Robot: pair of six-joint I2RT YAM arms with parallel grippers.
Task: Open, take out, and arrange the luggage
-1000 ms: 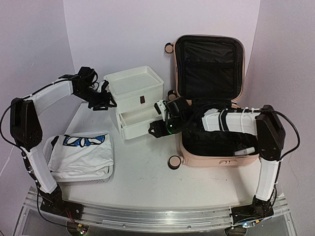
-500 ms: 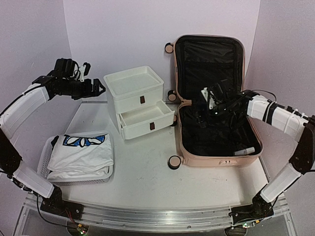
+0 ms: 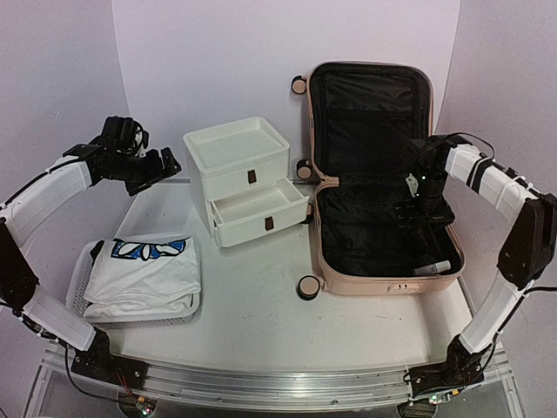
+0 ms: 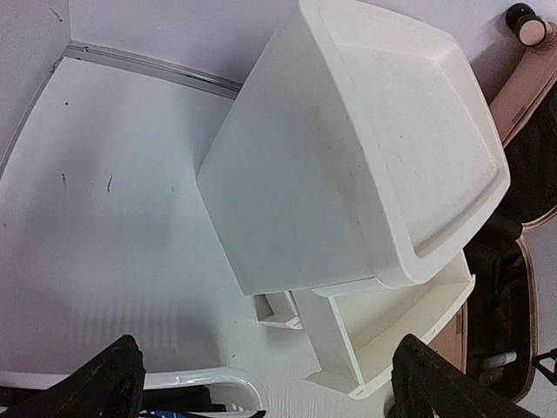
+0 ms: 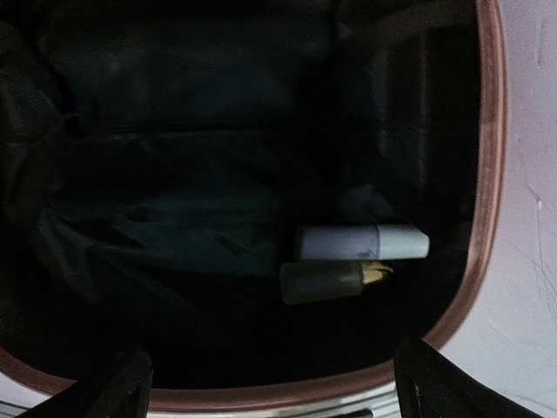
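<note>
**Luggage open, two small items in its front right corner**

The luggage (image 3: 383,284), a pale pink hard-shell case, lies open on the tabletop (image 3: 252,305). Its lid stands upright at the far side and the black lining shows.

Inside the luggage, near the front right corner, a pale tube (image 5: 361,241) lies just beside a small translucent bottle (image 5: 324,282). Your right claw (image 3: 424,215) hangs over the luggage's lower half, spread wide and empty, looking down at those two items.

To lift one well, you should probably centre on the tube alone and bring a finger down on each long side. Keep clear of the loose lining, which could bunch in the grip. The pink rim close by leaves little room.

Left of the luggage stands a white drawer unit (image 3: 239,161) with its lower drawer (image 3: 261,212) pulled out, a likely home for small things. Farther left of the luggage, your left claw (image 3: 163,163) hovers, also spread wide and empty. Left of the luggage and nearer to you, a mesh basket (image 3: 130,319) holds a folded white garment (image 3: 148,270).
</note>
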